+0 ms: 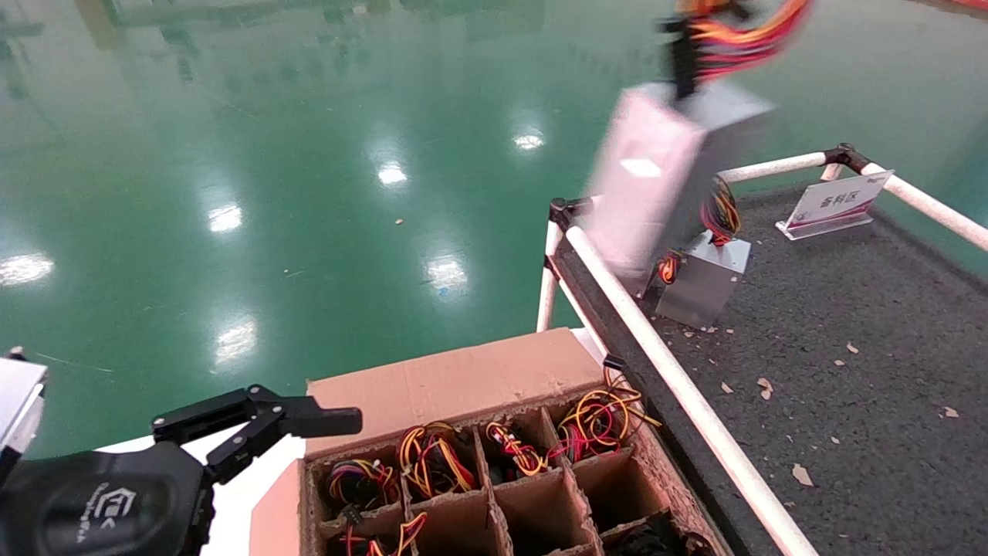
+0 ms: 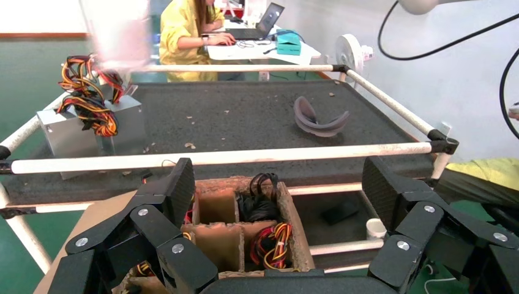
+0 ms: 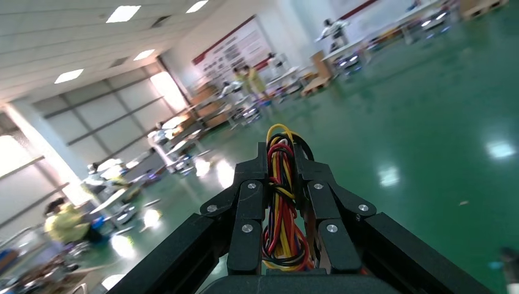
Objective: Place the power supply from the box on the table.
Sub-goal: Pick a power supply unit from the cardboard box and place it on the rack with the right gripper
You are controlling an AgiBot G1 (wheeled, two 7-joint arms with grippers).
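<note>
Your right tool (image 3: 283, 202) is clamped on the orange-yellow, red and black wire bundle, so the silver-grey metal power supply (image 1: 656, 181) hangs by its wires in the air above the near rail of the dark grey felt-topped bench (image 1: 849, 386), clear of the brown cardboard gridded box (image 1: 463, 463). It hangs just over a similar silver unit (image 1: 706, 278) already lying on the bench, so set it down beside that one. Your left tool (image 2: 275, 202) waits with fingers spread wide, holding nothing, beside the box.
</note>
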